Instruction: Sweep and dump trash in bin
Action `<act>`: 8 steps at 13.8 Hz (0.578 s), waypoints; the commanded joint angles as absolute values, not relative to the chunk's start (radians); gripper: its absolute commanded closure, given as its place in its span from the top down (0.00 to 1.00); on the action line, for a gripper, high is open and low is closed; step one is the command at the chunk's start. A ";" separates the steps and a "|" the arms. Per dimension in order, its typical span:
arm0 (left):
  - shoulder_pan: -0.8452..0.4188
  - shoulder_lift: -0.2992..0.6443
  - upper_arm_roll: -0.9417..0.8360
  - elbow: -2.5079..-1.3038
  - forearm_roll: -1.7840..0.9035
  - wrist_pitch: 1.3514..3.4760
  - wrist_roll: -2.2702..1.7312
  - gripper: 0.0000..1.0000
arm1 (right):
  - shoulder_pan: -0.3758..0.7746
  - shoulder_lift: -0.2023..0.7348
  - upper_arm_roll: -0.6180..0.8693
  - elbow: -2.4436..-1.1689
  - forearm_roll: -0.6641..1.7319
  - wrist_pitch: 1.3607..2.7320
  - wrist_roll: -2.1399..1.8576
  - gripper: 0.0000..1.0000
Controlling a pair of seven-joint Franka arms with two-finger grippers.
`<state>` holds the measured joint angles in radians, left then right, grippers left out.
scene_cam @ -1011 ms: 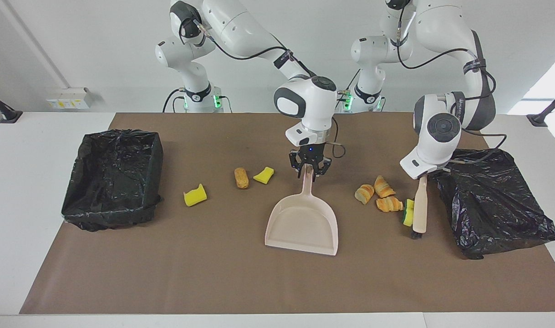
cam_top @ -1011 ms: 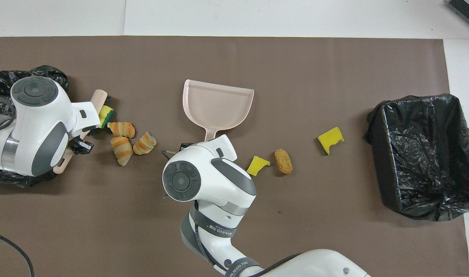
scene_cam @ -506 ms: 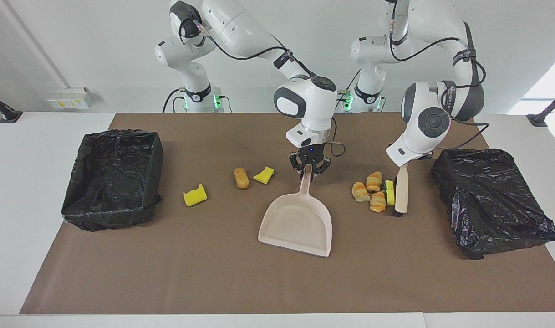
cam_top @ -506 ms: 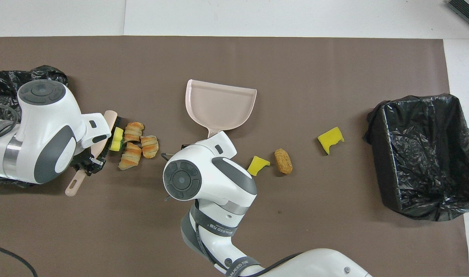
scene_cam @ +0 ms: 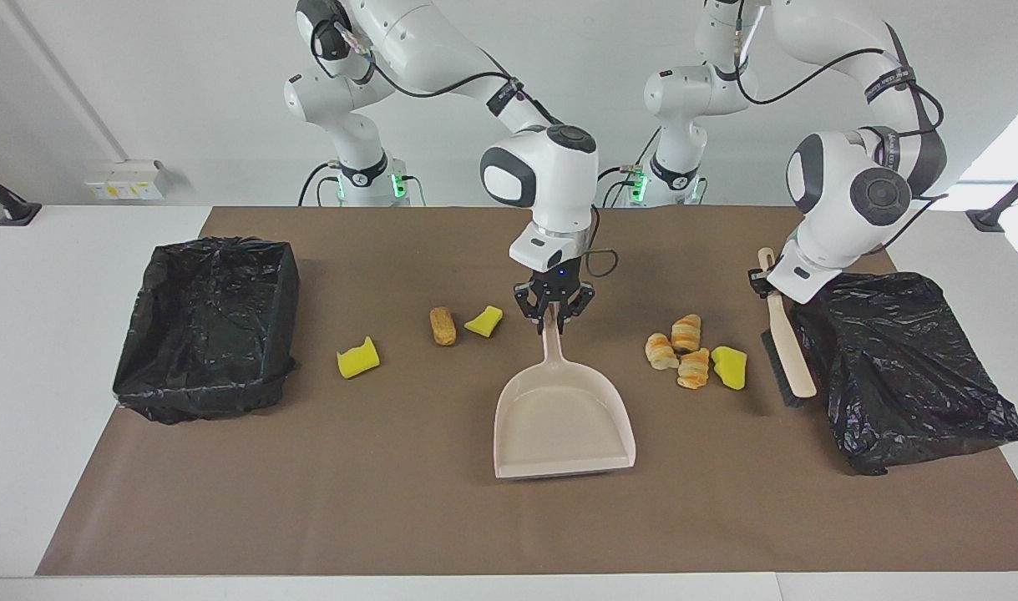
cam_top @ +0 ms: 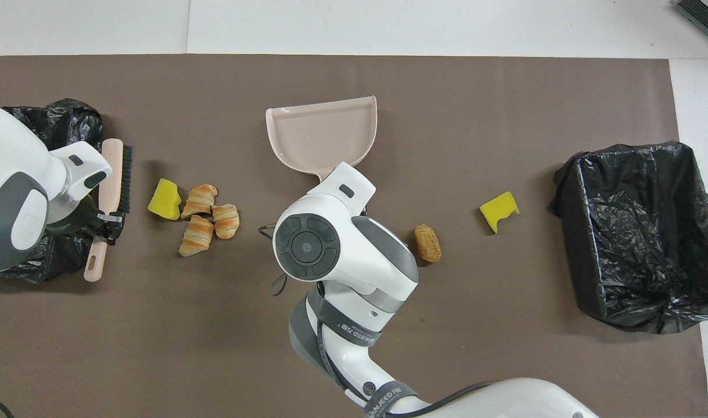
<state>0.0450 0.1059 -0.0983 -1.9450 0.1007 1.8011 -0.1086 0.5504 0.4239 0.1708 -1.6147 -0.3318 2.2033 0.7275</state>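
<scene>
Beside the left gripper, jaws clamped on the brush, the trash (scene_cam: 692,357) is heaped; the dustpan is gripped by the right gripper. Sweeping panward is probably called for.

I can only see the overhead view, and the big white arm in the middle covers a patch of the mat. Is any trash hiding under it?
Observer: Yes. A yellow sponge chunk lies there, beside the bread roll.
Operator: Is that arm really holding the dustpan?
Observer: Yes. The right tool is shut on the end of the dustpan handle.
Operator: And the brush?
Observer: The left tool is shut on the brush, which slants down beside the black bag, handle tip highest. I cannot tell whether the bristles touch the mat.
</scene>
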 commanded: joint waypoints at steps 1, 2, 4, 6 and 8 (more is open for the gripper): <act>0.035 0.025 -0.103 -2.101 0.064 1.934 -0.196 0.00 | 0.540 0.388 0.179 -1.649 -0.282 2.165 0.507 0.00; 0.035 0.002 -0.103 -2.140 0.064 1.972 -0.195 0.00 | 0.537 0.388 0.179 -1.649 -0.263 2.151 0.394 0.00; 0.034 -0.008 -0.103 -2.157 0.064 1.977 -0.189 0.00 | 0.525 0.384 0.178 -1.649 -0.230 2.110 0.179 0.00; 0.034 -0.008 -0.103 -2.157 0.064 1.980 -0.183 0.00 | 0.486 0.377 0.179 -1.651 -0.222 2.059 -0.042 0.00; 0.034 -0.003 -0.103 -2.154 0.064 1.994 -0.154 0.00 | 0.444 0.376 0.179 -1.652 -0.210 2.048 -0.270 0.00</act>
